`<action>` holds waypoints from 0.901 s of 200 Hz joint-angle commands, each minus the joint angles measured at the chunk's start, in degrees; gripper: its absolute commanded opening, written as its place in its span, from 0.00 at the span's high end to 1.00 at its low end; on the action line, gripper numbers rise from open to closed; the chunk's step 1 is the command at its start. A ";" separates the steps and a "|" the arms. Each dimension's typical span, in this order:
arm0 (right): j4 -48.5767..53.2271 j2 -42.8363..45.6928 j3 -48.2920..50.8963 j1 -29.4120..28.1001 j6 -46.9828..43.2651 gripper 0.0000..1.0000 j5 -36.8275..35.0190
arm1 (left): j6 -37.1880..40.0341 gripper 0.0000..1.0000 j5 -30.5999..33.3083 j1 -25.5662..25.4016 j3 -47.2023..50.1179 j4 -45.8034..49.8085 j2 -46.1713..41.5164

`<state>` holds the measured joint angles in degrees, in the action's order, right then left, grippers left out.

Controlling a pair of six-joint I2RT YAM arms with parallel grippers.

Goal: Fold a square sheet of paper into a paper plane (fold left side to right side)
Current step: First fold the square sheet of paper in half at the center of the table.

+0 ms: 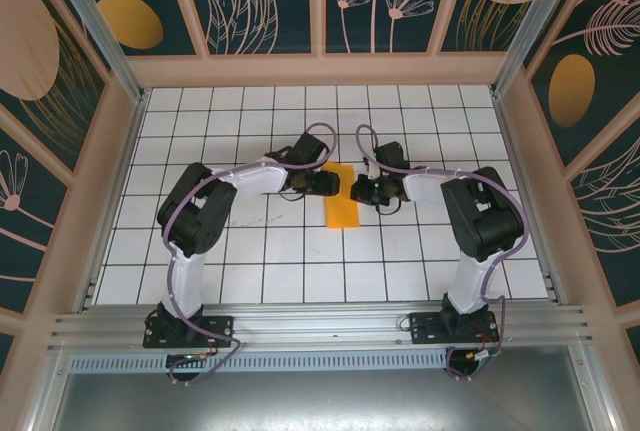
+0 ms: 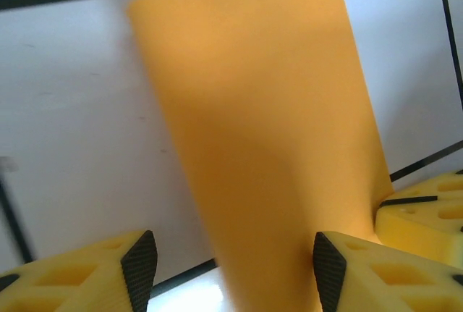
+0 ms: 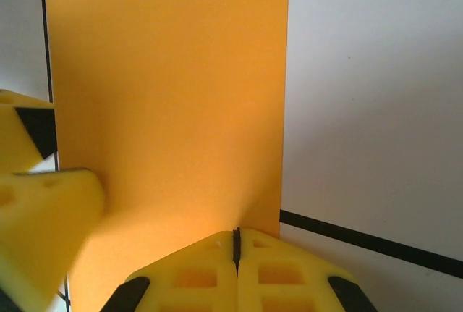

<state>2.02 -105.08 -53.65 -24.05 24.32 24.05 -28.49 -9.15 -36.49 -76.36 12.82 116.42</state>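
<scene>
The square sheet of paper (image 1: 342, 210) is bright orange and lies on the white tiled table as a narrow doubled-over strip; no paper plane is in view. In the left wrist view its upper layer (image 2: 268, 153) bulges up in a curve between the spread fingers of my left gripper (image 2: 234, 272), which is open. My right gripper (image 3: 236, 238) is shut, and its tips rest on the paper (image 3: 166, 102) near its right edge. From above, the left gripper (image 1: 333, 184) and the right gripper (image 1: 358, 191) face each other over about the paper's middle.
The right gripper's yellow fingers (image 2: 427, 214) sit close beside the left one, and a left finger (image 3: 40, 243) shows in the right wrist view. Patterned walls and aluminium posts (image 1: 95, 21) enclose the tiled table (image 1: 250, 251).
</scene>
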 commanded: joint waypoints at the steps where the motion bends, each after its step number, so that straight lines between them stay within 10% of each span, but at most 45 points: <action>1: 4.59 -2.90 0.12 -0.47 -0.93 0.97 -2.51 | 0.54 0.38 -2.96 2.24 2.70 -4.28 -6.80; 83: 4.42 -3.30 -0.40 -0.76 -0.78 0.97 -2.37 | -8.55 0.62 -28.02 1.79 10.70 -22.52 -3.62; 180: 6.59 -3.48 -0.96 -0.88 -1.90 0.98 -3.40 | -5.87 0.64 -20.00 1.41 12.13 -15.74 1.18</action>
<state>3.31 -105.71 -54.89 -24.25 24.03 23.88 -35.57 -32.25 -34.83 -65.98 -5.65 116.97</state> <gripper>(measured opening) 0.060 0.358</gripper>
